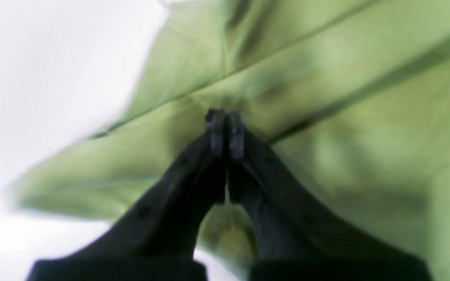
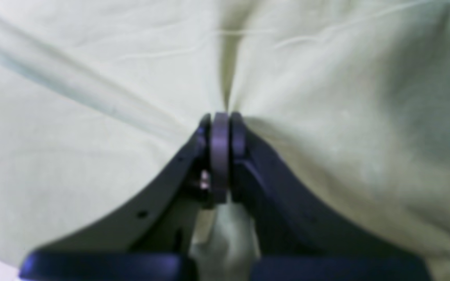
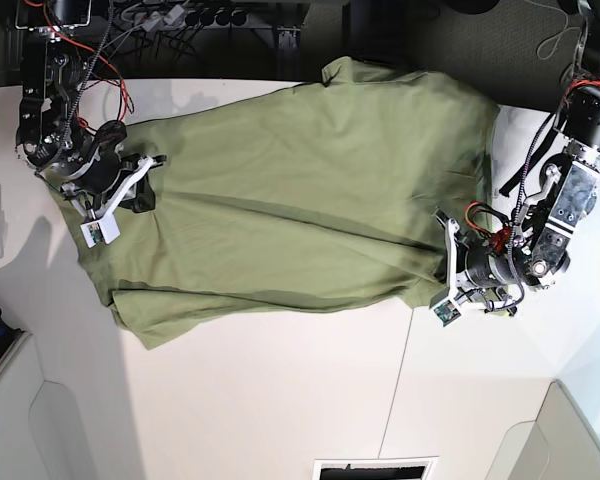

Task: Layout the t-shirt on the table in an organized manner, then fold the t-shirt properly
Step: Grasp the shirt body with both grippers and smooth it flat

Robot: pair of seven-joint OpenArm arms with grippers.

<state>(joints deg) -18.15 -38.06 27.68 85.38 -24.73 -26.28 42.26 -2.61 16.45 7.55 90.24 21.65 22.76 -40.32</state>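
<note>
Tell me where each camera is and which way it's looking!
Left wrist: sits on the left arm, looking down its shut left gripper, which pinches the t-shirt beside the white table.
Right wrist: sits on the right arm, looking along the shut right gripper, which pinches pale cloth.
Base: looks down from above at the spread shirt; both arms show, one at each side.
Shared: both wrist views show black fingers closed on the shirt.
</note>
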